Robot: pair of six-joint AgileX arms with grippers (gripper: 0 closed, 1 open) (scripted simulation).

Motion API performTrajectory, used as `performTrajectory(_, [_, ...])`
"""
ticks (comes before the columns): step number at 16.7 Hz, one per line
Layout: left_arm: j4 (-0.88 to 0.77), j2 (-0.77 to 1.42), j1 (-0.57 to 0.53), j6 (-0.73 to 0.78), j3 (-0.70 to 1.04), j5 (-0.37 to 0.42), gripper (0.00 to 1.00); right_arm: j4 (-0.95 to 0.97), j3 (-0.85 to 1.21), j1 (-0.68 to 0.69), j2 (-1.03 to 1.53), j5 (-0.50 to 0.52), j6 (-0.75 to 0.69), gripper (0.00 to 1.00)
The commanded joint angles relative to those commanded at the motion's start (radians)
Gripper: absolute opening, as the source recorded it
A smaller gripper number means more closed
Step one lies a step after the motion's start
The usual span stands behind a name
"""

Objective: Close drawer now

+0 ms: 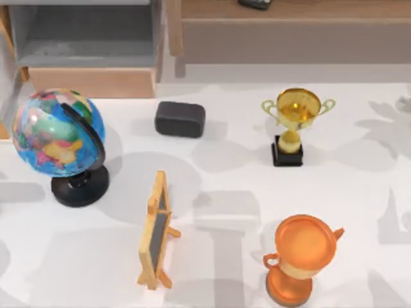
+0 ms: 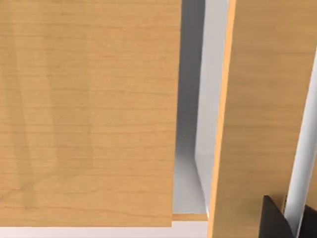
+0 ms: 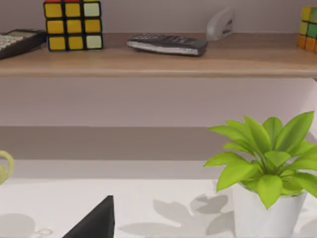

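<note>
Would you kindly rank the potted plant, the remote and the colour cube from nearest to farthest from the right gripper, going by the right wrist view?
1. Potted plant: on the white table, nearest the right gripper.
2. Remote and colour cube: both up on the wooden shelf beyond the plant, and too close to call between them.

Little of our two arms is visible. A dark fingertip of our left gripper (image 2: 277, 220) shows at the edge of the left wrist view, held close up against flat panels. A dark wedge of our right gripper (image 3: 96, 223) shows low in the right wrist view, above the white surface. Whether either pair of fingers is apart or together, we cannot tell.
</note>
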Motion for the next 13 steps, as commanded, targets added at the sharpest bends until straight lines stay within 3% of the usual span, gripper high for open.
performTrajectory(8, [-0.026, 0.018, -0.014, -0.001, 0.039, -0.020, 0.00, 0.000, 0.000, 0.000, 0.000, 0.000, 0.000, 1.00])
performTrajectory(13, [-0.099, 0.081, -0.064, -0.003, 0.176, -0.069, 0.00, 0.000, 0.000, 0.000, 0.000, 0.000, 0.000, 1.00])
